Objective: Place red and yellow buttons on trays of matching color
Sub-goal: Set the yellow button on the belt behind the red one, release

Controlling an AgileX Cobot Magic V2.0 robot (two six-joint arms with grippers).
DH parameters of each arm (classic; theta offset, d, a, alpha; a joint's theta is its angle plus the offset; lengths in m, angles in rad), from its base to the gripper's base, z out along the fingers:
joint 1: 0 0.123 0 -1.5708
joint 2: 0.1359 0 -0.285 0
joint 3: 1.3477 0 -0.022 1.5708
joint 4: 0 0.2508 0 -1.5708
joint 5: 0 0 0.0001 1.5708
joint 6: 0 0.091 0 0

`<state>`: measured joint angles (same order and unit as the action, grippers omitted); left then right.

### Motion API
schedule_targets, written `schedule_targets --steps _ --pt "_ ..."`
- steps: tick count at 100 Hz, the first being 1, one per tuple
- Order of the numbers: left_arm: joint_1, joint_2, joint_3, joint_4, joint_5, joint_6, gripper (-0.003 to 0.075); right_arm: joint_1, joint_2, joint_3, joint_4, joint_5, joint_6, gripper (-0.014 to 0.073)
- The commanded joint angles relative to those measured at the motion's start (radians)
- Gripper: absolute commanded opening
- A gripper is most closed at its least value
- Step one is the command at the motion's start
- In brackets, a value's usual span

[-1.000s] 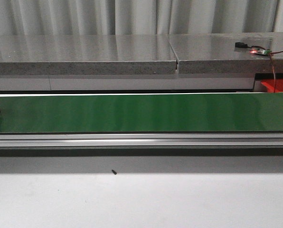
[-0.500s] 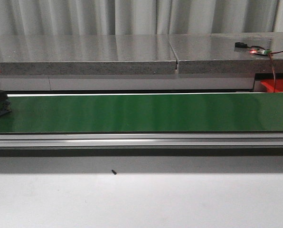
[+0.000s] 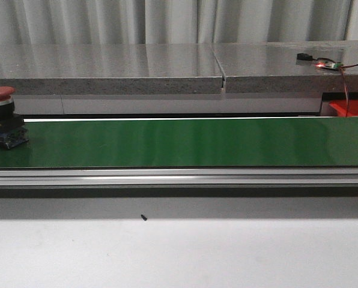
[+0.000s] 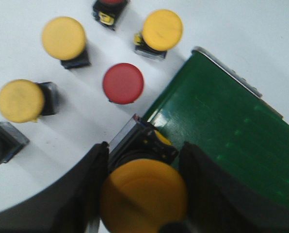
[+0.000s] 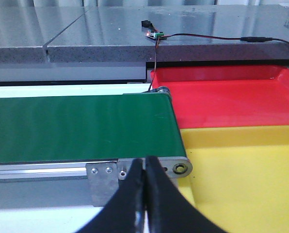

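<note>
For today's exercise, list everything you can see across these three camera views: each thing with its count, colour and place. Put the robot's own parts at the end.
Belt: one, green, across the front view.
Button on belt: one, red cap, belt's left end.
Loose buttons: three yellow; one red fully seen, two more cut off; white table beside the belt's end.
Red tray: one, past the belt's end.
Yellow tray: one, next to the red one.
Circuit board: one, wired, grey ledge.
Left gripper: shut on a yellow button.
Right gripper: shut, empty.
</note>
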<state>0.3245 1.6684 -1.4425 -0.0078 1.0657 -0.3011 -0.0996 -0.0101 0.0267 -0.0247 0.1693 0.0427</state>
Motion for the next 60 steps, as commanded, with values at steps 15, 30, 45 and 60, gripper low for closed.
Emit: schedule_targets --steps 15,30,45,60 --pt "-0.059 0.026 -0.034 -0.01 -0.041 0.003 0.017 0.0 -0.021 -0.013 -0.001 -0.08 -0.005 -0.0067" --pt "-0.059 0.05 -0.034 -0.021 -0.045 0.003 0.0193 0.0 -0.021 -0.013 -0.001 -0.08 -0.005 -0.0067" --pt "-0.059 0.05 -0.034 -0.021 -0.047 0.01 0.041 0.0 -0.021 -0.013 -0.001 -0.08 -0.005 -0.0067" --pt "-0.062 0.048 -0.034 -0.026 -0.052 0.014 0.0559 0.0 -0.021 -0.013 -0.001 -0.08 -0.005 -0.0067"
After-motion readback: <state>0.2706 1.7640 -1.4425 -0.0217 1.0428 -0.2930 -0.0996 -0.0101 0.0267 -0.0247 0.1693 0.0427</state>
